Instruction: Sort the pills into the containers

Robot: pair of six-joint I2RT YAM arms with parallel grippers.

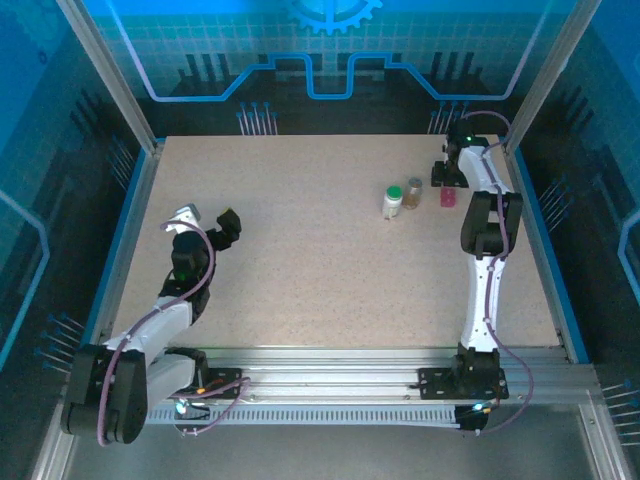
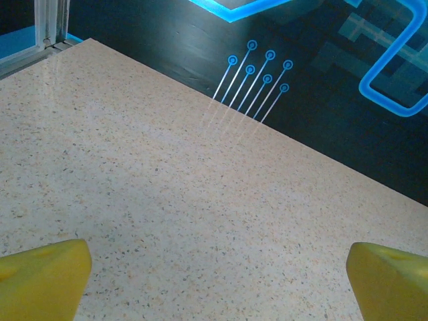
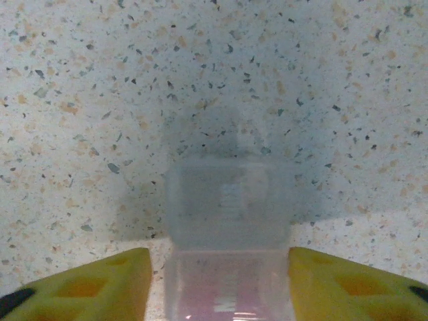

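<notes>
Clear vial [image 3: 228, 200] between right pincer [image 3: 220, 267] fingers, long axis parallel.

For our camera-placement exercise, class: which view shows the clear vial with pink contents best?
The right wrist view: the clear vial sits close up between the fingers of the right gripper, its pink contents visible. The top external view gives the vial as a tiny pink spot.

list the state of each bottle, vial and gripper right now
white bottle: upright, green cap on
brown vial: upright on the table
clear vial: upright, pink inside
left gripper: open, over bare table
right gripper: fingers either side of the clear vial, grip unclear
</notes>
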